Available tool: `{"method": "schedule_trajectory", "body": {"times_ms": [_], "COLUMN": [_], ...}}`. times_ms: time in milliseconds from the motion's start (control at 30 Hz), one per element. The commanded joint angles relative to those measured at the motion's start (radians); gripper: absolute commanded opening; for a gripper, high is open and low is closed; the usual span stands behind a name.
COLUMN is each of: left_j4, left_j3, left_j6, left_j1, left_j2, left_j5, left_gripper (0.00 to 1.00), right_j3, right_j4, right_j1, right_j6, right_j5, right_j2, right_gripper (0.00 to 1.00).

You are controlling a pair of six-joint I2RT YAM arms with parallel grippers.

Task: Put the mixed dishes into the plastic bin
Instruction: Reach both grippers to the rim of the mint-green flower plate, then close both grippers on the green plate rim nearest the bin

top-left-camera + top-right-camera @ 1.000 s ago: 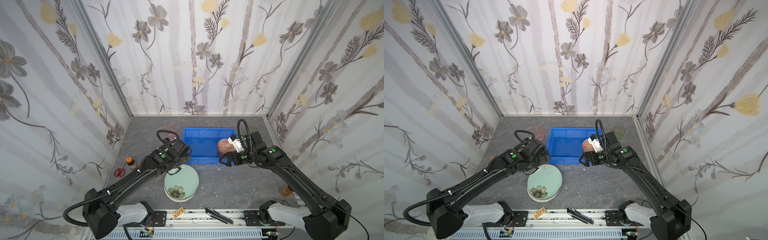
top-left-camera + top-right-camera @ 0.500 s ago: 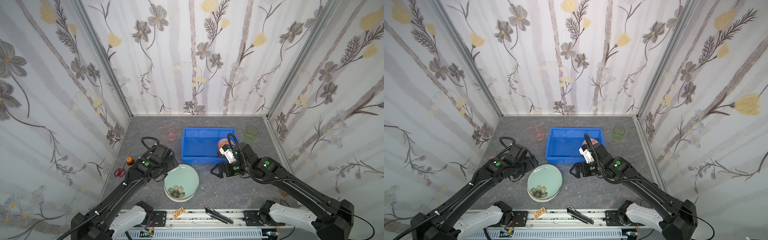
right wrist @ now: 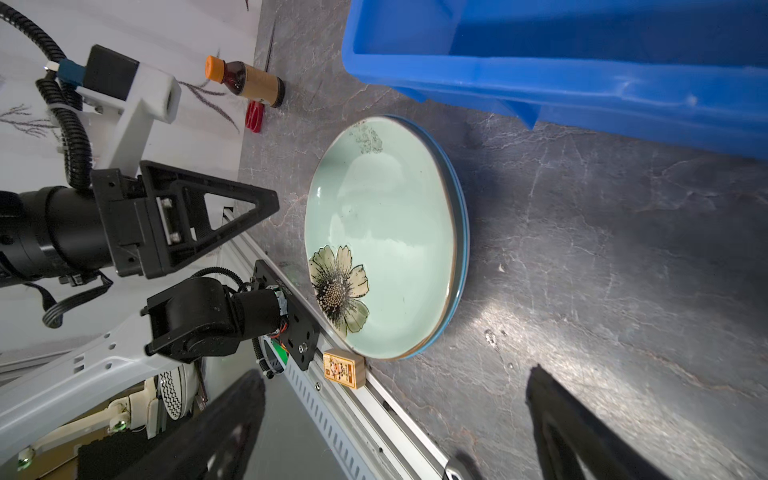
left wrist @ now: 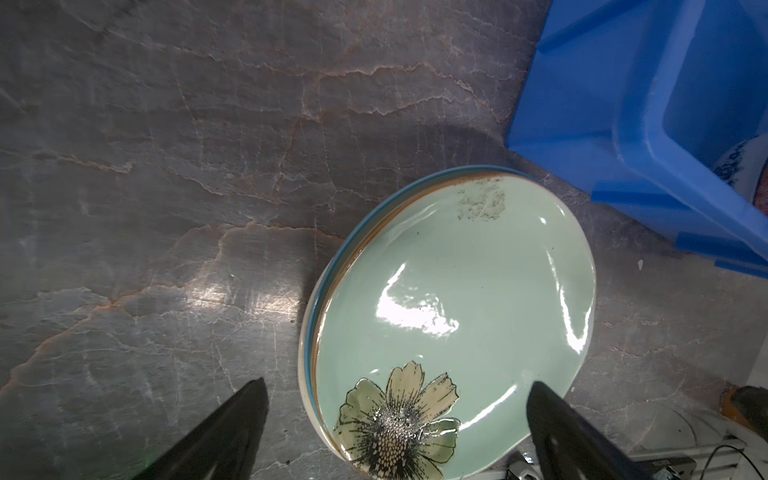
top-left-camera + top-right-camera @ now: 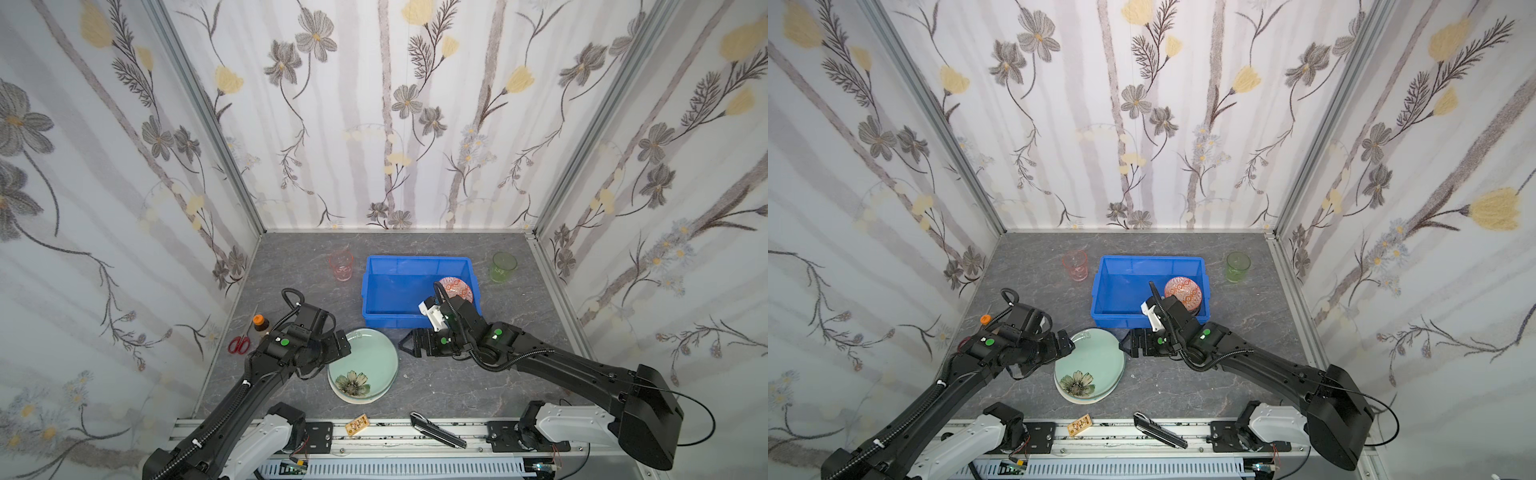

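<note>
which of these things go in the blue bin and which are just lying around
For the job: blue bin, orange bowl already inside it, plate stack, pink tumbler, green tumbler.
Just lying about: red-handled scissors, orange-capped brown bottle, small wooden block, black tool.

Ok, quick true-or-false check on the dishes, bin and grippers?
1. The orange bowl lies inside the blue bin. True.
2. The pink tumbler is in the bin. False: it stands on the table, left of the bin.
3. The left gripper is shut on the green plate. False: it is open and empty.
4. The green plate tops a stack of plates. True.
5. The right gripper is open. True.
</note>
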Motion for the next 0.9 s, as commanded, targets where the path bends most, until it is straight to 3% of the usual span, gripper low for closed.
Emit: {"method": "schedule_trajectory", "body": {"times_ms": [0, 267, 400, 867], "left_j4": [0.054, 0.061, 0.068, 0.190], "left_j3": [-0.024, -0.047, -0.054, -0.185], "left_j6": [0.044, -0.029, -0.089, -0.296], "left_j1": [0.006, 0.011, 0.011, 0.010], "left_j2": [-0.016, -0.006, -0.059, -0.183], "left_j5": [0.096, 0.084, 0.025, 0.001], "left_gripper": [1.00, 1.00, 1.00, 0.98], "right_j3": [0.004, 0.022, 0.028, 0.102], "right_j4": [0.150, 0.230, 0.256, 0.179], "right_j1": [0.009, 0.031, 0.039, 0.035], "right_j6": [0.022, 0.037, 0.044, 0.012], "right_j5": [-0.027, -0.029, -0.024, 0.021], "right_j2": [0.044, 0.140, 0.168, 0.266], "right_gripper": [0.96, 0.96, 0.95, 0.95]}}
